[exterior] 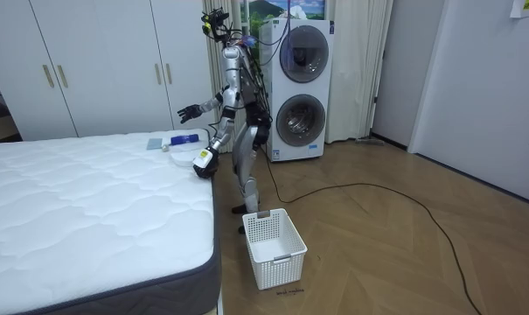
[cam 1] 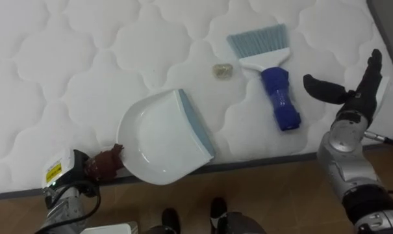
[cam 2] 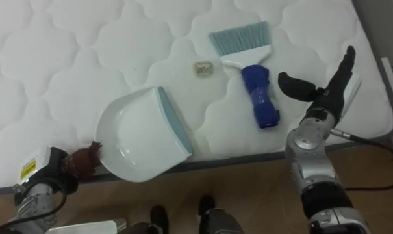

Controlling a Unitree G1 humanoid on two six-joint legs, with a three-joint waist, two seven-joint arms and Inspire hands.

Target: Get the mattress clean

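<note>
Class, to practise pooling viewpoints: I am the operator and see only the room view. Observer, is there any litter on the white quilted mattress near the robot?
Observer: Yes, one small crumpled pale scrap lies on the white quilted mattress, just left of the bristles of the blue-handled hand brush.
Operator: Does the right hand hold that brush?
Observer: No. The right hand is open, to the right of the brush's handle and apart from it.
Operator: And the dustpan?
Observer: The left hand grips the white plastic dustpan by its handle at the bed's edge, with its blue-grey lip turned toward the brush.
</note>
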